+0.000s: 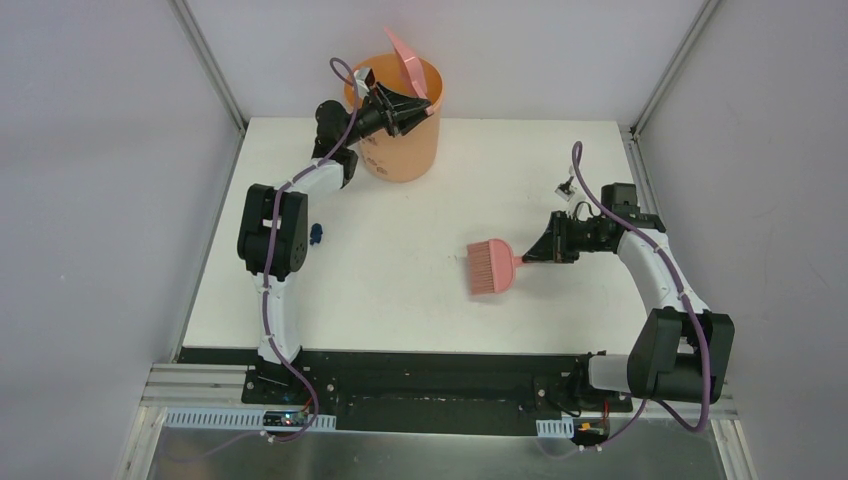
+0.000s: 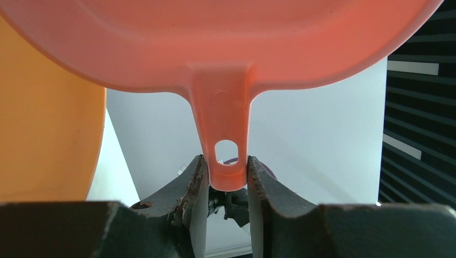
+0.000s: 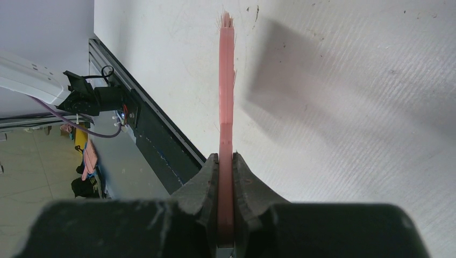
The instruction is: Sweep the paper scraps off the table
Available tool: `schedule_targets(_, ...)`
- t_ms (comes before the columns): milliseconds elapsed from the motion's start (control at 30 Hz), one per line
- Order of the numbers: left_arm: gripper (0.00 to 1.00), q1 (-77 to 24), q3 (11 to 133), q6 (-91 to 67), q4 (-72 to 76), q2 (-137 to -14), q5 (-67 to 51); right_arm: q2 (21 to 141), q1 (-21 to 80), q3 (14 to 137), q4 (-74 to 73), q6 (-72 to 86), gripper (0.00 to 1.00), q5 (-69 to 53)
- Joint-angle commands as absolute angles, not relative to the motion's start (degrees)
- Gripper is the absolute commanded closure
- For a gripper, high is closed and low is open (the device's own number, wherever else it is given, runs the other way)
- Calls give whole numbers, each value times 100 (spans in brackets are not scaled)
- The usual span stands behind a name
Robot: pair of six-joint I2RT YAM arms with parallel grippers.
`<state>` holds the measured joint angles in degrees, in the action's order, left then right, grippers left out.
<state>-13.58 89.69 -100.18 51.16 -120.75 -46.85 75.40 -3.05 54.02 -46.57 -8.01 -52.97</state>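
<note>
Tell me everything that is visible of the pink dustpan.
The pink dustpan looks like glossy plastic: a wide rounded pan and a short flat handle with a hanging hole near its end. The left claw clamps that handle end between its two fingers. In the top view the pan stands tipped steeply over the mouth of the orange bucket. Whether anything lies in it cannot be seen.

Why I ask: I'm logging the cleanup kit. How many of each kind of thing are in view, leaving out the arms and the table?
orange bucket: 1
pink dustpan: 1
pink hand brush: 1
dark blue paper scrap: 1
Total: 4
</note>
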Motion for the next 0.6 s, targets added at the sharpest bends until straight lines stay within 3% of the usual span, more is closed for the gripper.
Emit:
schedule_targets(0, 100, -1406, 9066, -10137, 5661, -12035, -4753, 7391, -360, 5405, -4561, -937, 100, -5493)
schedule_targets(333, 100, -1406, 9075, -9604, 5202, -11783, -5059, 7376, -369, 5405, -4557, -953, 100, -5509)
schedule_targets(567, 100, -1419, 9053, -7686, 3053, -10912, -5344, 7399, -369, 5416, -4569, -967, 100, -5531)
